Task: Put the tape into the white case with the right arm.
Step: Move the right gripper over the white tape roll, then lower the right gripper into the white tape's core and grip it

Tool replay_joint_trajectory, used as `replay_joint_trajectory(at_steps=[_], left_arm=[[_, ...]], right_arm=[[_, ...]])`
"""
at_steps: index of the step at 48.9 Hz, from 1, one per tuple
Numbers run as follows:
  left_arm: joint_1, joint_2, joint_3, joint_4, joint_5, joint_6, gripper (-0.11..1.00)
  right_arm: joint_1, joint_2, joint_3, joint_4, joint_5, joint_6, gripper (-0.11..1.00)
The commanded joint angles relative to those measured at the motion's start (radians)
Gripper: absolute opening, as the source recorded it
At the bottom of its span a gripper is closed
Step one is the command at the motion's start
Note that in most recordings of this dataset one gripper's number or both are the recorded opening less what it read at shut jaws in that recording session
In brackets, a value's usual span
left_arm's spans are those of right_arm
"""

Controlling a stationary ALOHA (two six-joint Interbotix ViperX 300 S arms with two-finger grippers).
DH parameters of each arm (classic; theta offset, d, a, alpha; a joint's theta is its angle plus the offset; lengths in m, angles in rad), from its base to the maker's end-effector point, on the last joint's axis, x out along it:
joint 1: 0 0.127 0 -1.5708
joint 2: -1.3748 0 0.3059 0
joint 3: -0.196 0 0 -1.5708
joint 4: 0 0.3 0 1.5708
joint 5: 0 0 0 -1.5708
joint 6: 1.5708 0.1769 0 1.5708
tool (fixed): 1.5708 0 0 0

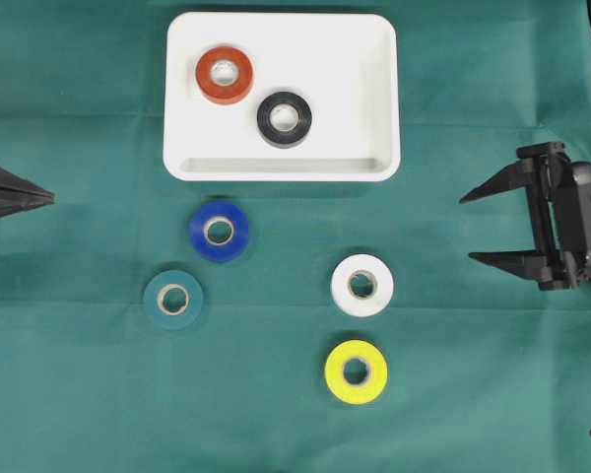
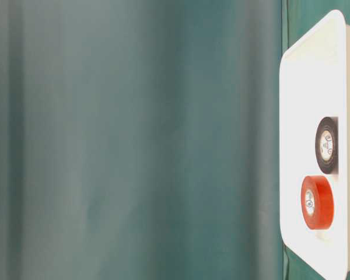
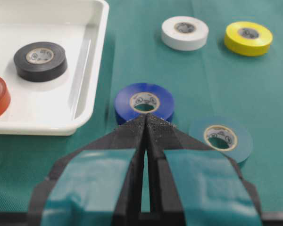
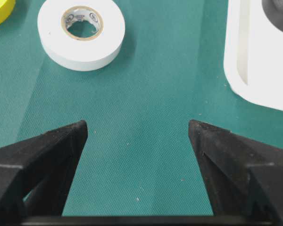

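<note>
The right pincer (image 1: 470, 229) stands at the right edge of the table (image 1: 473, 414), its two black fingers (image 1: 496, 185) spread wide apart and pointing left across the green cloth, with nothing between them. Ahead of its tips and a little to the lower side in the overhead view lies the white tape (image 1: 362, 285), flat on the cloth and well apart from the pincer; in the right wrist view this roll (image 4: 81, 34) sits ahead and left of the open gap, untouched. Further from the pincer, beyond the white tape, lies the yellow tape (image 1: 356, 371), also flat and near its neighbour but not touching it. The case (image 1: 379, 99) lies ahead of the pincer toward the upper side in the overhead view, and its rounded corner (image 4: 236, 70) shows ahead and right of the right-hand finger in the wrist view. Inside the case lie the black tape (image 1: 284, 119) and, farther from the pincer, the red tape (image 1: 225, 75), close together but apart. Farther across the table from the right pincer, below the case, lie the blue tape (image 1: 219, 232) and the teal tape (image 1: 172, 299), just beside each other. The left pincer (image 1: 51, 196) points in from the left edge with its teal-banded fingers pressed together and holding nothing; in its own view the closed tips (image 3: 146, 118) sit just before the blue tape (image 3: 145, 101), with the teal tape (image 3: 220, 138) to their right
</note>
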Motion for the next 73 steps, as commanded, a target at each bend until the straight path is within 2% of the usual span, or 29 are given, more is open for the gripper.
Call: replay_joint_trajectory(at_steps=[1,16,35,43,52,58,73], left_arm=[[0.000,0.006,-0.018,-0.002,-0.005,0.000,0.00],[0.000,0.006,-0.018,-0.002,-0.005,0.000,0.00],[0.000,0.006,-0.017,-0.002,-0.005,0.000,0.00],[0.000,0.006,-0.017,-0.002,-0.005,0.000,0.00],[0.002,0.006,-0.017,-0.002,-0.005,0.000,0.00],[0.000,0.005,-0.017,-0.002,-0.005,0.000,0.00],[0.000,0.006,-0.017,-0.002,-0.005,-0.005,0.00]], right_arm=[[0.005,0.038,-0.041,0.003,-0.035,0.002,0.58],[0.011,0.264,-0.166,-0.002,-0.124,-0.003,0.59],[0.020,0.551,-0.385,-0.009,-0.138,-0.009,0.59],[0.025,0.614,-0.436,-0.009,-0.133,-0.008,0.59],[0.025,0.627,-0.439,-0.009,-0.129,-0.005,0.59],[0.034,0.640,-0.445,-0.009,-0.084,-0.005,0.59],[0.064,0.706,-0.546,-0.009,0.152,-0.005,0.60]])
